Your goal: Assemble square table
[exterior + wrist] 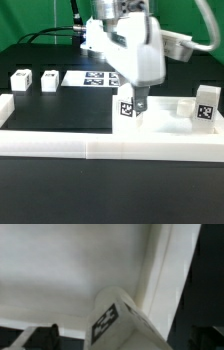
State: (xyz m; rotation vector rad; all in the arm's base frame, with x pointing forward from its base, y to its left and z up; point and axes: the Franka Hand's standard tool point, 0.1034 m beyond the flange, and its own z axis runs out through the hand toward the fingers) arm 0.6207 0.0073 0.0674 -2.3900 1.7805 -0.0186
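My gripper (138, 103) is shut on a short white leg (128, 109) with a black-and-white tag and holds it upright at the near left corner of the white square tabletop (165, 128). The tabletop lies flat at the front on the exterior view's right. In the wrist view the held leg (120, 321) stands between my dark fingers (40, 338), and the tabletop (70, 263) fills most of the picture, with its edge beside the leg. Two more legs (20, 80) (48, 79) stand on the exterior view's left. Another leg (207, 101) and a small white piece (183, 106) are on the tabletop's right side.
The long low white border wall (100, 151) runs along the front and turns back at the exterior view's left (6, 108). The marker board (96, 77) lies flat behind the arm. Black cables hang at the back.
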